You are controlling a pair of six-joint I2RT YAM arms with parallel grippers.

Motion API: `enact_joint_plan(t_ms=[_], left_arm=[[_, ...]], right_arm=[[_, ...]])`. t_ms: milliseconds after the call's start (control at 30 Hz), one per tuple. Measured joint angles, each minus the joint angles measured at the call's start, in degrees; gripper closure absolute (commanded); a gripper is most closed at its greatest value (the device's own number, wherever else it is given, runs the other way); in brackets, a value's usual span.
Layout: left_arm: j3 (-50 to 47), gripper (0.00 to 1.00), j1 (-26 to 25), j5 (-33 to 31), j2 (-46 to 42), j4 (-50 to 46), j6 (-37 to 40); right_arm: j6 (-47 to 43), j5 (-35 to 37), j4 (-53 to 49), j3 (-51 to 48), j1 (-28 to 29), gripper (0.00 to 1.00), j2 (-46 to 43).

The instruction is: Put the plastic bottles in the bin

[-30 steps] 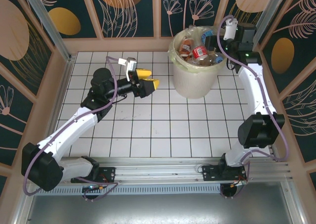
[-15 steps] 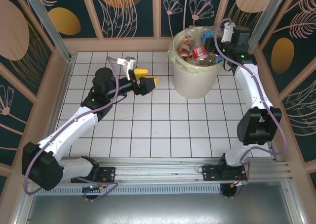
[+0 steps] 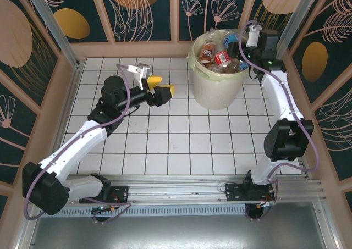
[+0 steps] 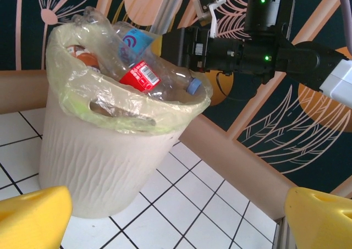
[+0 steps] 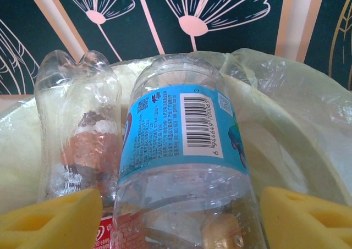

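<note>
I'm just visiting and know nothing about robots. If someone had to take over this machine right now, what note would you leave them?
Left gripper: open, empty, hovering over the tiled table left of the bin.
Right gripper: open over the bin, pads either side of the blue-labelled bottle, small gaps showing.
Bottles: the plastic bottles I can see lie piled in the bin.
Done: apparently all binned.
Left: probably just back the right gripper away.

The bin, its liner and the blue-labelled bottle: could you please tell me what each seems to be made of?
The bin: probably matte cream plastic, with moulded wavy ribs. Liner: thin glossy film, yellowish, translucent, crinkled. Blue-labelled bottle: clear thin plastic, dented and see-through.
</note>
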Motion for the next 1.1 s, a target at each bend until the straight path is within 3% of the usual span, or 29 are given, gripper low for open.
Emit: enact_joint_plan(t_ms=[800,1100], left_arm=[[0.0,0.01,0.0,-2.4,0.0,-1.2,0.9],[0.0,0.01,0.0,-13.6,-2.5,-5.3,6.1]], right_arm=[[-0.3,0.5,3.7,-0.2,5.9,0.19,-2.1],[-0.1,0.5,4.8,-5.8,5.9,0.05,-7.4]])
